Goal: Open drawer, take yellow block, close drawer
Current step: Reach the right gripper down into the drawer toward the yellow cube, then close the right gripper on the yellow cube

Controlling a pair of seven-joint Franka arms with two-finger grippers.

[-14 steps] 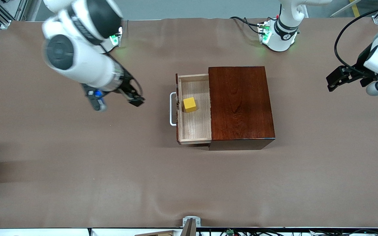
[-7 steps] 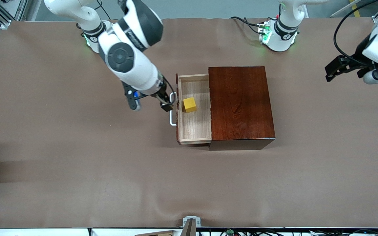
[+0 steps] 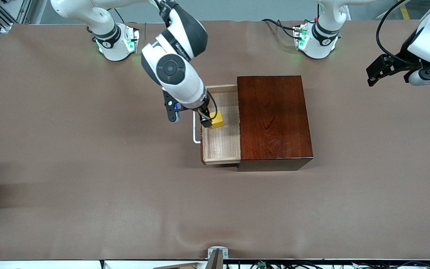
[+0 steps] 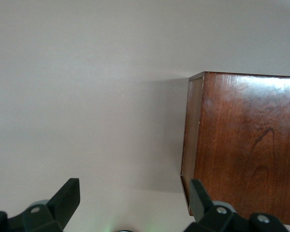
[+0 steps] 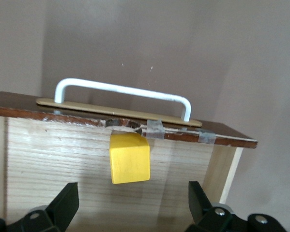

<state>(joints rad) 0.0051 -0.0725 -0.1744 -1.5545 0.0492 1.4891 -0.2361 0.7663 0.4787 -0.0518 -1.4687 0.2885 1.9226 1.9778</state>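
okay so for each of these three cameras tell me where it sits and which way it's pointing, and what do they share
Front view: high across the table, facing the arm bases; shows both arms, the right gripper over the open drawer, the left gripper waiting at its table end.
Left wrist view: on the left wrist, looking down at the box and table; its open fingertips show.
Right wrist view: on the right wrist, looking down into the drawer at the yellow block and handle; its open fingertips show.
Shared: front and right wrist views both show block, drawer and handle.

drawer (image 3: 220,144) open | right claw (image 3: 206,121) over yellow block (image 3: 218,119) | left claw (image 3: 377,71) waits
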